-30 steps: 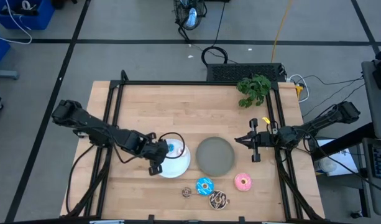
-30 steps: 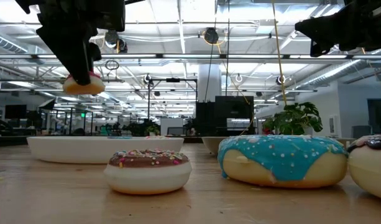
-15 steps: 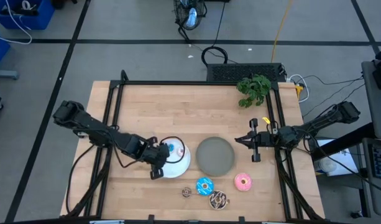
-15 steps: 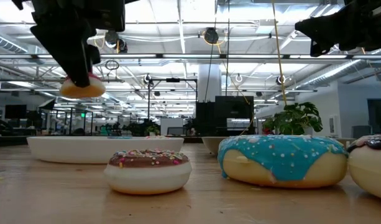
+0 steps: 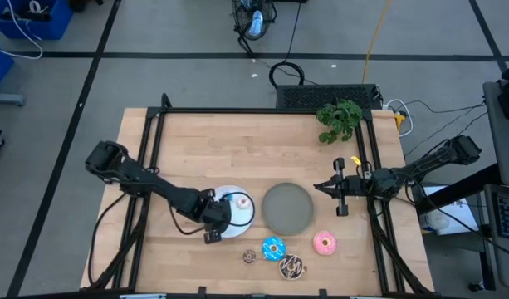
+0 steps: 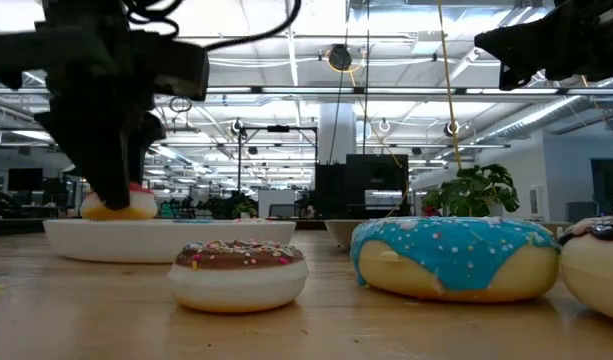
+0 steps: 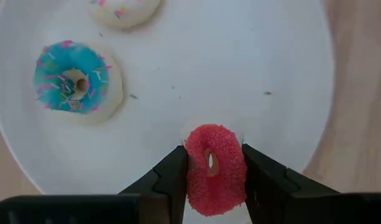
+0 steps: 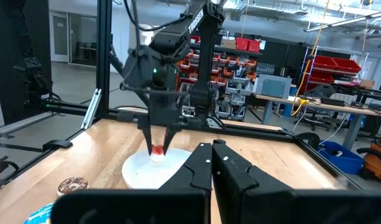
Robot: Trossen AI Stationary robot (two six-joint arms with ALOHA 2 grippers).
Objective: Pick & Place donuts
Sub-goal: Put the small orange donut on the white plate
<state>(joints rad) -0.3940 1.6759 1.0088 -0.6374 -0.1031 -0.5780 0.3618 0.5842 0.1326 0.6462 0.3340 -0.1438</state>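
Observation:
My left gripper (image 5: pixel 219 219) hangs low over the near left part of the round white plate (image 5: pixel 244 218), shut on a tiny red donut (image 7: pixel 215 169). A tiny blue donut (image 7: pixel 76 82) and a tiny pale pink donut (image 7: pixel 124 9) lie flat on that plate. The tiny brown donut (image 5: pixel 249 257), the blue-iced donut (image 5: pixel 273 247), the chocolate sprinkled donut (image 5: pixel 291 267) and the pink donut (image 5: pixel 325 242) lie on the table near its front edge. My right gripper (image 5: pixel 320 187) waits shut and empty, raised at the table's right side. My left gripper pinches the tiny red donut by two opposite sides of its outer rim (image 7: pixel 191 163) between its two fingers. The fingers (image 6: pixel 108 180) come from above, pointing down. The donut (image 6: pixel 117 204) sits at the fingertips just over the plate; whether it touches the plate I cannot tell.
The round grey plate (image 5: pixel 287 208) stands bare to the right of the white plate. A green plant (image 5: pixel 339 119) sits at the far right corner. A black frame (image 5: pixel 154 149) runs along the table's edges. Bare wood lies across the far half.
My left gripper has gone down toward the white plate and a little toward the table's near edge, still shut on the red donut, which has sunk from well above the plate to about rim height.

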